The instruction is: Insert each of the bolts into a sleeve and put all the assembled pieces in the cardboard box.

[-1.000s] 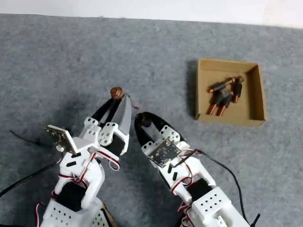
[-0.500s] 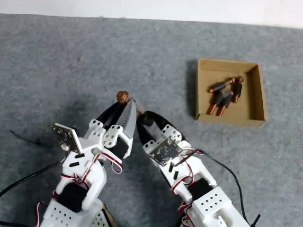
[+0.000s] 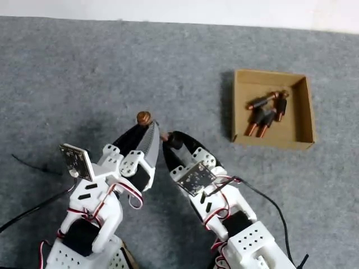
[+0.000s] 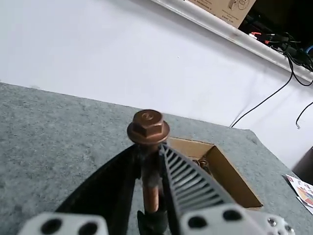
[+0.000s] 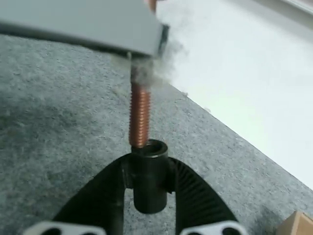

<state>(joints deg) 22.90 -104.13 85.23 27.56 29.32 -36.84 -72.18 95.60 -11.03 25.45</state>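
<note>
Clamping a copper-coloured bolt [image 4: 148,128] by its shank, the left pincer [image 4: 151,151] has its two fingers drawn in narrow on either side of the metal. The hexagonal head stands clear above the fingertips and the threaded end points down past them. The right pincer [image 5: 146,171] is likewise closed on a load, a short black sleeve [image 5: 147,188] held upright with its open mouth facing up. In the right wrist view the bolt's threaded tip sits right at the rim of that mouth; whether it has gone inside I cannot tell. Seen from the high view, both pincers meet tip to tip well apart from the cardboard box [image 3: 271,141], out on its left side and a little nearer the arms' bases than the box is. The sleeve is on the side of the pair closer to the box, the bolt head on the farther side. Inside the box lie several assembled pieces [image 3: 263,116], copper shanks in black sleeves, bunched together and touching one another. Box and arms all rest on a grey mat [image 3: 84,73].
</note>
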